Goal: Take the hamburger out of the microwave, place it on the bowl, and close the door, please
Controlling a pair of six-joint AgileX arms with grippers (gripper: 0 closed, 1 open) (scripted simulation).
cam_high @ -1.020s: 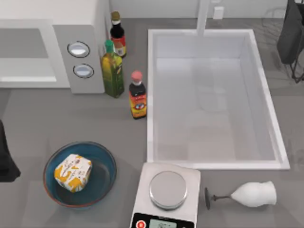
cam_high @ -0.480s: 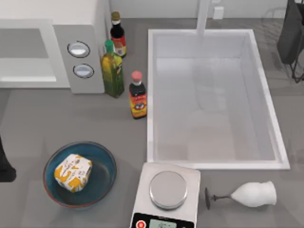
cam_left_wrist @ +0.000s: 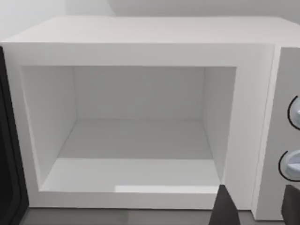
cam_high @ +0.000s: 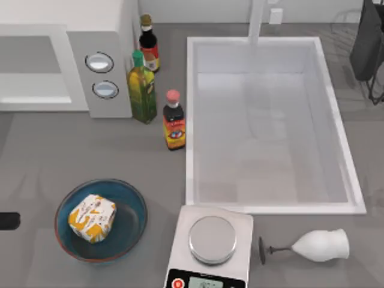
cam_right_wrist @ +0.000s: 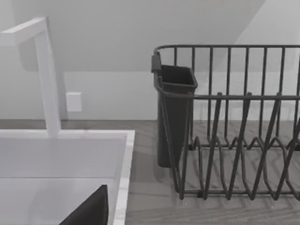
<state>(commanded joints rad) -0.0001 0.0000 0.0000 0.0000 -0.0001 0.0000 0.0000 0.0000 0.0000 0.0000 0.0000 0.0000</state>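
Note:
The hamburger, wrapped in white and yellow-orange paper, sits inside the blue bowl at the table's front left. The white microwave stands at the back left. Its cavity is open and bare in the left wrist view. A dark upright edge borders the cavity; I cannot tell whether it is the door. My left gripper faces the cavity from in front, open and holding nothing. A bit of the left arm pokes in at the table's left edge. My right arm is out of the top view.
Three bottles stand just right of the microwave. A white sink with a faucet takes the middle and right. A kitchen scale and a tipped wine glass lie at the front. A dark dish rack stands at the back right.
My left arm has drawn back toward the left edge of the top view, leaving just a small dark piece in sight. The hamburger and bowl have stayed still.

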